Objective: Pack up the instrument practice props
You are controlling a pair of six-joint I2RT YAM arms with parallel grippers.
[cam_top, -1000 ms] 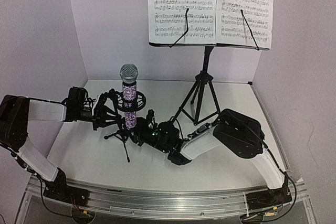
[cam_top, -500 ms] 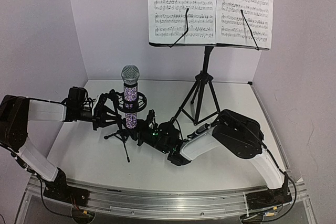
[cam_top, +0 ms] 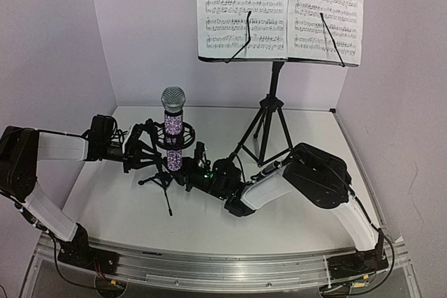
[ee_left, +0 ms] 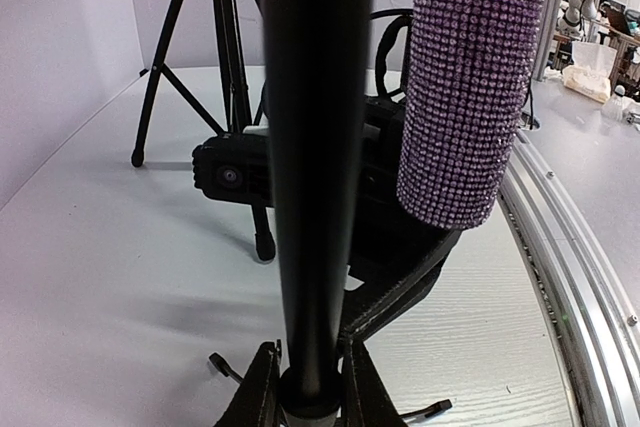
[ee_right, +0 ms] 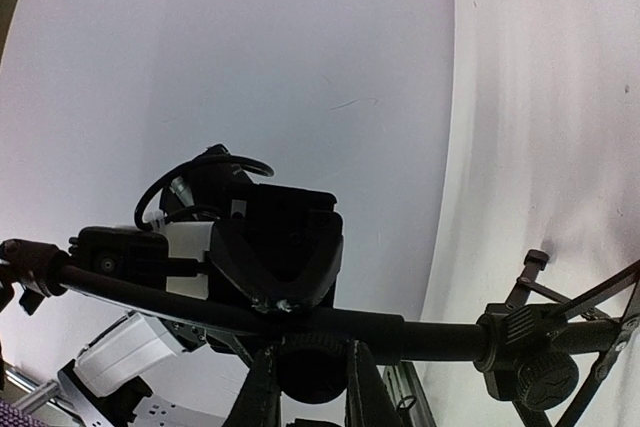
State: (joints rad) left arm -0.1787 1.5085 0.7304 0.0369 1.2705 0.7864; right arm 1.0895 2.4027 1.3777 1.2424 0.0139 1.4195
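The glittery purple microphone with its silver mesh head stands upright in the ring clip of the small black tripod mic stand. From the left, my left gripper is shut on the stand's black post, one finger on each side. In the left wrist view the microphone hangs just right of the post. From the right, my right gripper is shut on a round black knob of the mic stand, on the side of its post. The tall music stand at the back holds white sheet-music pages.
The music stand's tripod legs spread on the white table just behind my right arm. Purple walls close in the left, back and right. A metal rail runs along the near edge.
My right gripper has shut on the mic stand's knob. The left gripper and the microphone have barely moved.
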